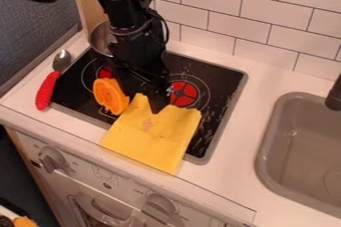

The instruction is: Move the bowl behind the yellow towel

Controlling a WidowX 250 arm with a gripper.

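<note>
In the camera view, my arm comes down from the top edge, left of the middle, and my pincer [158,105] hangs over the stove top [222,75], its tip at the far edge of the yellow towel [150,139]. I cannot tell whether it is released or clenched, or whether it has any of the cloth. The metal bowl [100,38] sits at the far left corner of the stove top, beyond the towel and well apart from it, partly hidden by my arm. The stove top is black and glossy, with a grey rim, pale rings, red burner centres and scattered light marks, and is set into a white bench [265,82]. The towel lies flat across its near edge and on to the bench, reaching the bench's front edge, and my tip hides part of its far side. An orange object [110,95] rests on the stove top at the towel's far left corner. On the bench to the left lies a spoon [53,79] with a ribbed red handle, its metal end pointing away. To the right, a grey sink [269,144] is sunk into the bench, a dark faucet [334,94] at its far side. White tiles [266,9] with dark joints cover the wall behind, a wooden panel [86,2] stands at the far left corner, and a dark blue-grey surface [33,27] lies beyond it. Below the bench, the pale front carries knobs [51,160] and an oven handle [100,212].
</note>
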